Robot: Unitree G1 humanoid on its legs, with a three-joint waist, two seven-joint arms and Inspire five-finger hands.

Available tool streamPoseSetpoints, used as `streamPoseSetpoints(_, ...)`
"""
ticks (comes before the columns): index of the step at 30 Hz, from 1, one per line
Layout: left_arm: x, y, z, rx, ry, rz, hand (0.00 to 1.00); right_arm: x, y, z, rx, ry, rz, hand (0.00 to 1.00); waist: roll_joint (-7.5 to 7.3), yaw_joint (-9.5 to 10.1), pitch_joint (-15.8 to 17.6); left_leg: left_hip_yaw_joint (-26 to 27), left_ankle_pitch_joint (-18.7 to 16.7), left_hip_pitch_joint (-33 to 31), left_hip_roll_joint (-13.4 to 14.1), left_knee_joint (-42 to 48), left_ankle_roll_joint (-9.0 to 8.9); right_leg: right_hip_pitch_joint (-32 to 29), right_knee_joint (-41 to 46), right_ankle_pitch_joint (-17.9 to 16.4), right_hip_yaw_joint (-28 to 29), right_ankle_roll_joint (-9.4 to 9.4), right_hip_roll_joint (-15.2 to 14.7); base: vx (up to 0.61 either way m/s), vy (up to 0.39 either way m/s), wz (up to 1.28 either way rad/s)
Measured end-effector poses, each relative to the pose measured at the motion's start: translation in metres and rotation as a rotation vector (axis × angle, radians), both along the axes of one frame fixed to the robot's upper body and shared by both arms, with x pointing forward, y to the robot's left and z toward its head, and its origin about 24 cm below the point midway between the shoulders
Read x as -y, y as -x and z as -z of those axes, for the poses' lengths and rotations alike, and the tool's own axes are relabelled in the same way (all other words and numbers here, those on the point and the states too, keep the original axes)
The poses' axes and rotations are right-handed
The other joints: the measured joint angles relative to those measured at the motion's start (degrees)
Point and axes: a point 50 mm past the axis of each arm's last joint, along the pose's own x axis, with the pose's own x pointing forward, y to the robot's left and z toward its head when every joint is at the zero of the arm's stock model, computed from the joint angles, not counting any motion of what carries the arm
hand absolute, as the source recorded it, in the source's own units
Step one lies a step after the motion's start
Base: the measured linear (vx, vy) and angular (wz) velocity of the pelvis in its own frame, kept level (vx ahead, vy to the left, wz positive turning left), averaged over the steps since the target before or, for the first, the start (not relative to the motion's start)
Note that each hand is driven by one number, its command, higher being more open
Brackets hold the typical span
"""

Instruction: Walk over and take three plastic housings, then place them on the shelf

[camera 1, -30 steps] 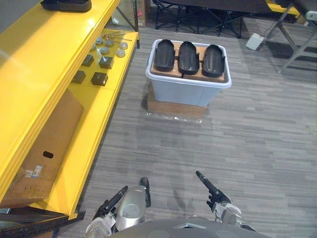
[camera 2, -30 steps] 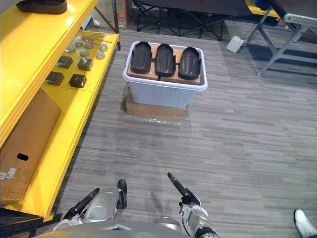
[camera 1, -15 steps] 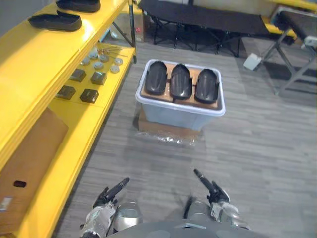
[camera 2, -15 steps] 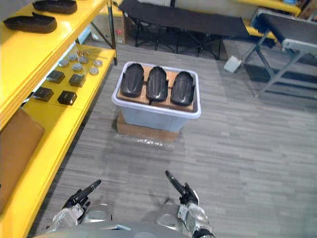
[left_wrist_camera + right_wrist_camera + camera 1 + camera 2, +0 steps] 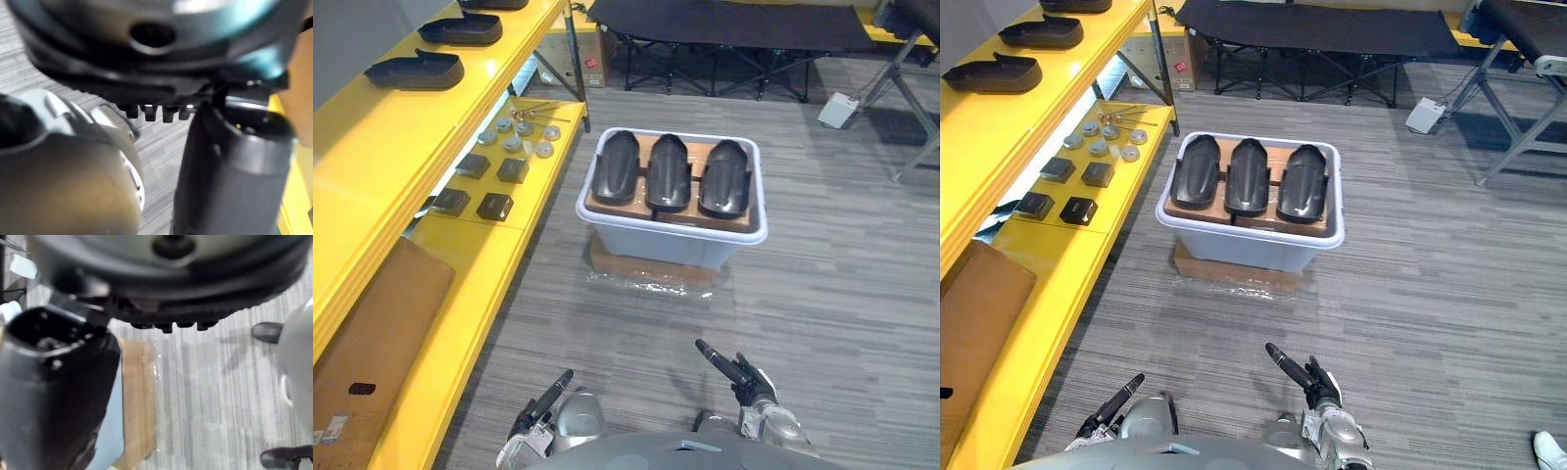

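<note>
Three black plastic housings (image 5: 615, 166), (image 5: 667, 171), (image 5: 724, 176) lie side by side on a cardboard sheet on top of a pale grey bin (image 5: 666, 245), which stands on the floor ahead of me. To my left runs the yellow shelf (image 5: 372, 186); three more black housings (image 5: 416, 70), (image 5: 462, 29) rest on its top level. My left hand (image 5: 546, 397) and right hand (image 5: 732, 372) hang low in front of me, well short of the bin, fingers straight and holding nothing.
The bin stands on a flat cardboard piece (image 5: 646, 272). The shelf's lower level holds small dark blocks (image 5: 496, 206), metal discs (image 5: 514, 137) and a large cardboard box (image 5: 372, 343). A black folding cot (image 5: 724, 20) and a white box (image 5: 838, 110) lie beyond. A person's shoe (image 5: 1552, 450) shows at right.
The whole picture has shifted, so the camera has moved; the bin now looks larger and nearer, and more of the top shelf's housings show. Both hands stay low and empty.
</note>
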Motion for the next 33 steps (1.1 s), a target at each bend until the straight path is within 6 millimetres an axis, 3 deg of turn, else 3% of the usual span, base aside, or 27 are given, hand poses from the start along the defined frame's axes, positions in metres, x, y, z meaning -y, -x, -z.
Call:
streamPoseSetpoints(2, -0.008, -0.006, -0.003, 0.020, -0.035, 0.012, 1.00, -0.014, -0.005, -0.002, 0.034, -0.038, -0.027, 1.00, -2.51, 0.24, 0.3, 0.0, -0.2, -0.6, -1.8, 0.6, 0.34, 0.6, -1.9, 1.2, -1.5, 0.63, -1.4, 0.17, 0.153, 0.14)
streamPoseSetpoints(4, -0.011, -0.011, -0.005, 0.034, -0.050, 0.055, 1.00, -0.025, -0.015, -0.007, 0.085, -0.075, -0.027, 1.00, -3.25, 0.75, 0.4, 0.1, -0.5, 0.0, -3.2, 0.8, 0.94, 1.5, -1.8, 2.3, -2.1, 1.44, -2.8, 0.13, 0.149, 0.11)
streamPoseSetpoints(8, -0.003, -0.017, -0.006, 0.039, -0.072, 0.154, 1.00, -0.026, -0.027, -0.015, 0.157, -0.065, -0.014, 1.00, -1.73, 1.72, -0.3, -0.1, -2.6, 0.8, -4.3, 0.6, 2.18, 1.0, 0.8, 2.6, -3.6, 1.37, -3.9, 0.09, 0.107, 0.01)
streamPoseSetpoints(10, -0.003, -0.015, -0.006, 0.018, -0.088, 0.177, 1.00, -0.027, -0.031, -0.019, 0.177, -0.059, 0.000, 1.00, -1.21, 1.62, -0.4, 0.6, -2.5, 2.7, -4.6, -1.3, 2.80, -1.9, 7.5, 2.5, -3.4, 0.84, -5.5, 0.03, 0.110, -0.14)
streamPoseSetpoints(13, -0.007, -0.008, -0.005, -0.016, -0.113, 0.194, 1.00, -0.036, -0.028, -0.023, 0.205, -0.068, 0.007, 1.00, -0.99, 1.31, -0.3, 1.6, -1.9, 6.3, -4.2, -4.4, 3.83, -5.8, 15.7, 3.2, -2.9, -3.09, -6.9, 0.02, 0.124, -0.18)
streamPoseSetpoints(15, -0.011, -0.008, -0.006, -0.027, -0.121, 0.207, 1.00, -0.042, -0.027, -0.025, 0.219, -0.085, 0.010, 1.00, -1.80, 1.05, -0.4, 1.4, -1.7, 6.5, -4.1, -5.0, 4.04, -5.8, 13.8, 1.3, -2.8, -3.74, -5.0, 0.02, 0.009, 0.04)
streamPoseSetpoints(17, -0.014, -0.009, -0.006, -0.038, -0.119, 0.216, 1.00, -0.043, -0.033, -0.032, 0.260, -0.093, 0.003, 1.00, -2.92, 0.88, -1.0, 1.2, -1.7, 6.3, -4.5, -5.0, 4.05, -4.7, 9.6, 1.5, -2.3, -4.31, -2.9, 0.00, 0.000, 0.00)
streamPoseSetpoints(20, -0.012, -0.007, -0.004, -0.050, -0.096, 0.219, 1.00, -0.041, -0.039, -0.038, 0.296, -0.094, 0.002, 1.00, -2.10, -0.35, -0.9, 0.0, -1.3, 5.8, -4.2, -5.2, 3.49, -4.5, 9.3, 1.5, -2.1, -4.30, -2.0, -0.01, -0.029, 0.14)
streamPoseSetpoints(23, -0.013, -0.005, -0.004, -0.048, -0.081, 0.208, 1.00, -0.042, -0.038, -0.037, 0.287, -0.100, -0.003, 1.00, -2.68, -0.02, -1.3, -0.4, -0.5, 5.9, -3.5, -6.0, 2.81, -3.3, 7.2, 1.7, -2.6, -3.94, -0.8, -0.02, -0.074, 0.08)
streamPoseSetpoints(26, -0.015, -0.002, -0.004, -0.054, -0.077, 0.174, 1.00, -0.044, -0.039, -0.036, 0.271, -0.106, -0.016, 1.00, -3.57, 0.25, -1.7, -0.3, 1.4, 6.7, -2.7, -8.5, 2.02, -2.0, 3.7, 2.3, -3.0, -2.99, 0.5, -0.02, -0.038, 0.00)
streamPoseSetpoints(27, -0.015, 0.018, -0.001, -0.085, -0.099, 0.162, 1.00, -0.049, -0.020, -0.021, 0.139, -0.085, -0.114, 1.00, -3.56, -0.16, -4.1, 1.8, 8.8, 11.5, -4.7, -20.1, 1.85, 0.6, -3.3, 3.1, -3.0, -2.11, 1.6, 0.00, 0.000, 0.00)
streamPoseSetpoints(33, -0.014, 0.018, -0.001, -0.087, -0.097, 0.161, 1.00, -0.047, -0.014, -0.015, 0.105, -0.084, -0.111, 1.00, -3.35, -0.13, -4.2, 1.9, 8.7, 11.4, -4.7, -20.1, 1.79, 0.6, -3.3, 2.9, -3.0, -2.37, 1.6, 0.00, 0.000, 0.00)
